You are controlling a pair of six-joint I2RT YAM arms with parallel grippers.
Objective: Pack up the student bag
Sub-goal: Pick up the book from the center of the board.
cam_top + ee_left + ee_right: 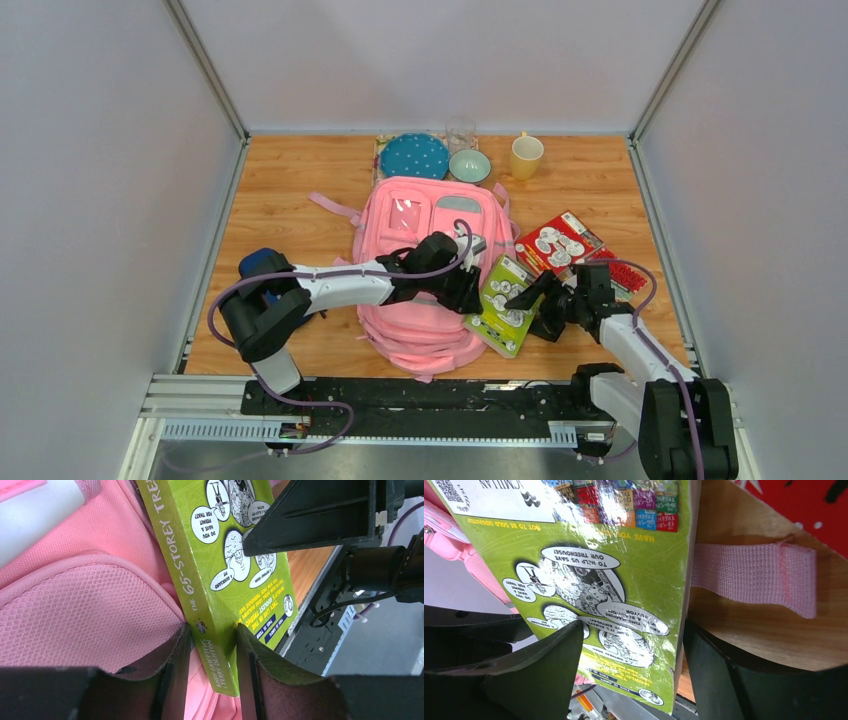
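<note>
Left gripper [212, 630] jaws apparently pinched on green book [197, 575] spine beside student bag [85, 595], for sliding it in; right gripper [633, 630] jaws held spread at book's right edge, steadying.

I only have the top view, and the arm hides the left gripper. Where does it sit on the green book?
Observer: The left gripper straddles the book at its spine, jaws close on both sides; whether they press, I cannot tell.
Operator: And the other arm?
Observer: The right gripper is open, one jaw over the cover, the other past the book's edge.
Operator: Anything below it?
Observer: A pink strap lies on the table, running out from the book's edge.
</note>
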